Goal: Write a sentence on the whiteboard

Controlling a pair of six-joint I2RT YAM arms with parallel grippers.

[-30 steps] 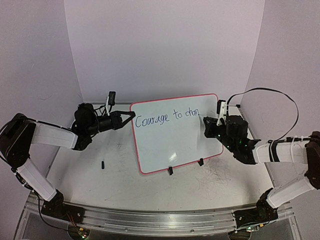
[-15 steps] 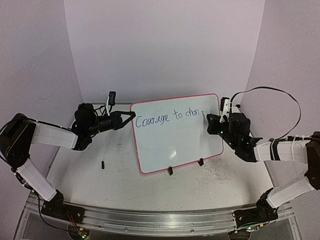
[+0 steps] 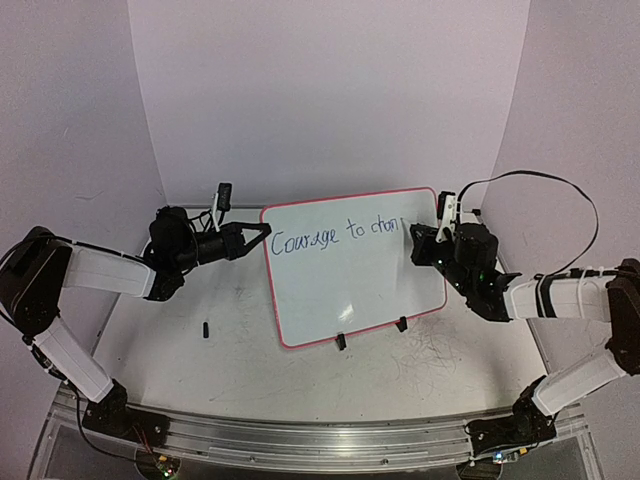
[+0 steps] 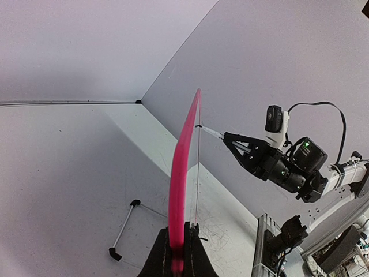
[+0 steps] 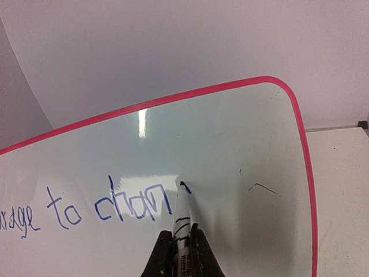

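The whiteboard (image 3: 350,290) stands upright mid-tabletop (image 3: 230,350), the sentence (image 3: 335,236) so far reading "Courage to chan".
The left gripper (image 4: 176,249) pinches its left rim; the right gripper (image 5: 182,241) is clamped on a marker (image 5: 182,214), tip on the board; the right wrist view cuts off the sentence's start.

Centre of surface (image 3: 240,380) taken by whiteboard (image 3: 350,280), propped near upright; blocks L-R crossing there. Its L edge is clamped by left hand (image 3: 264,232); right hand (image 3: 416,243) w/ marker (image 5: 182,216) sits at board face, upper R. Near strip of surface free excl. small black item (image 3: 206,329) + clip feet (image 3: 340,341). Behind board: wire prop (image 4: 124,228), walls (image 3: 330,100) close.
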